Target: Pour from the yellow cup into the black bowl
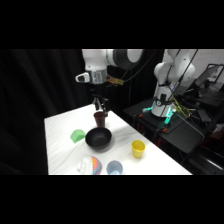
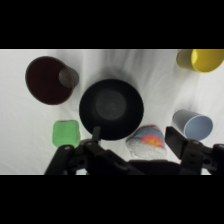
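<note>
Legible text, labels, brands, numbers, signs: none were found in either view. The vessels on the table carried no lettering that could be made out. Markings on the equipment at the far right were too blurred to read.

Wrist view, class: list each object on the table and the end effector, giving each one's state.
yellow cup: upright, ungrasped.
black bowl: upright, looks empty.
dark red cup: upright.
pale blue cup: upright.
striped bowl: overturned.
green block: orientation unclear.
end effector: open, holding nothing.
</note>
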